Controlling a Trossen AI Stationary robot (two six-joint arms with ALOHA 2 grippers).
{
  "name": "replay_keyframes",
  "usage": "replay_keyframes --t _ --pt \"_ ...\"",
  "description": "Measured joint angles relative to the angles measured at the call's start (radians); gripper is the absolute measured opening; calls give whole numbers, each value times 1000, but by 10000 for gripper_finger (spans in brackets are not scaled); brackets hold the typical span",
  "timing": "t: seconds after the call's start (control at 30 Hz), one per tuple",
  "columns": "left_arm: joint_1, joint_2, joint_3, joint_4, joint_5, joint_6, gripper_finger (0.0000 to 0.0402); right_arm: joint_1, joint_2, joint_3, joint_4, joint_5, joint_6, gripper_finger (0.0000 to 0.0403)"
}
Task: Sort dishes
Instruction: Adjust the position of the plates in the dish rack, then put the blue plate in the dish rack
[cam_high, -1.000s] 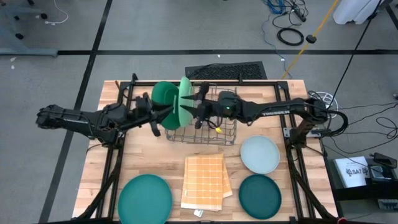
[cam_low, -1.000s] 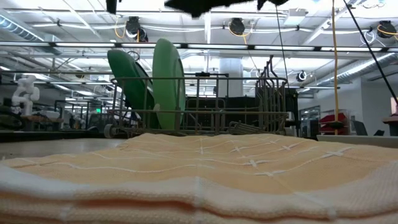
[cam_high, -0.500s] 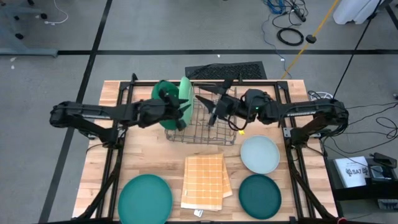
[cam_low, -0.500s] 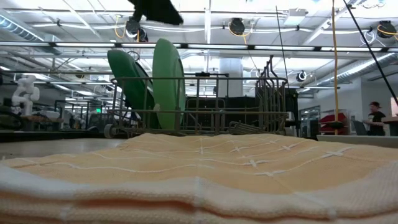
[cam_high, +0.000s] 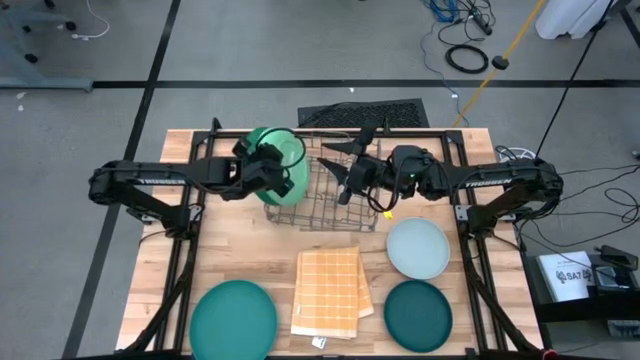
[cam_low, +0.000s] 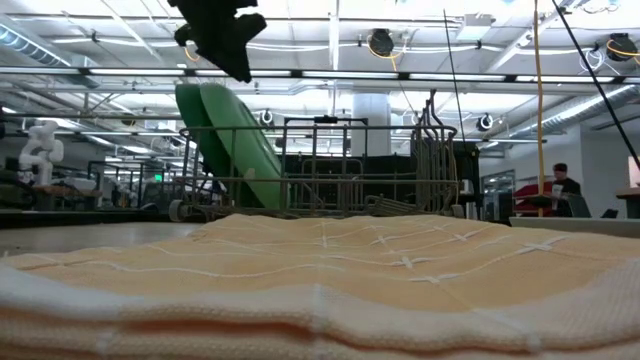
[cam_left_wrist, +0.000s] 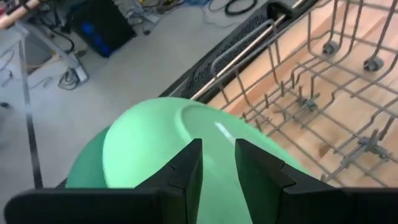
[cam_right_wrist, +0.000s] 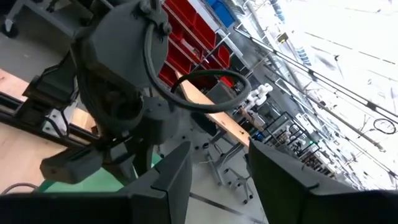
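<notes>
High view puts my left claw (cam_high: 283, 170) right over the two green plates at the left end of the grey wire rack (cam_high: 345, 205), and my right claw (cam_high: 345, 178) above the rack's middle, pointing toward the left one. Both are spread and hold nothing: my left wrist view shows a clear gap between my left fingers (cam_left_wrist: 186, 171) with the light green plate (cam_left_wrist: 186, 140) just beyond them, and my right wrist view shows my right fingers apart too.

The low view shows the light green plate (cam_low: 243, 145) and the mid green plate (cam_low: 193, 125) leaning together in the rack, tilted away from its empty slots.

What is left to sort lies flat on the counter (cam_high: 240, 250): the teal plate (cam_high: 233, 319) at the near left, the pale blue-grey plate (cam_high: 419, 248) and the dark teal plate (cam_high: 418, 314) at the near right, with the checked cloth (cam_high: 328, 291) between them.

I judge that the pale blue-grey plate is the nearest target, closest to my right claw. Being round, it offers no preferred axis, so I would take it by the rim.
</notes>
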Motion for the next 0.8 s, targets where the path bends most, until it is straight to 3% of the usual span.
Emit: replay_keyframes --t 0.13,0.43,0.57,0.7,0.8 --pt "-14 -1 7 -33 0 -16 107 0 0 0 -6 -1 -3 153" --pt "-146 -105 40 1 36 111 107 0 0 0 -105 -11 -3 153" --pt "-194 -146 42 -34 179 106 107 -2 0 0 -202 -36 21 153" --pt "-233 -148 42 -156 343 5 107 -12 0 0 -297 -138 82 153" --pt "-283 -140 42 -240 487 -72 107 -17 0 0 -350 -145 120 153"
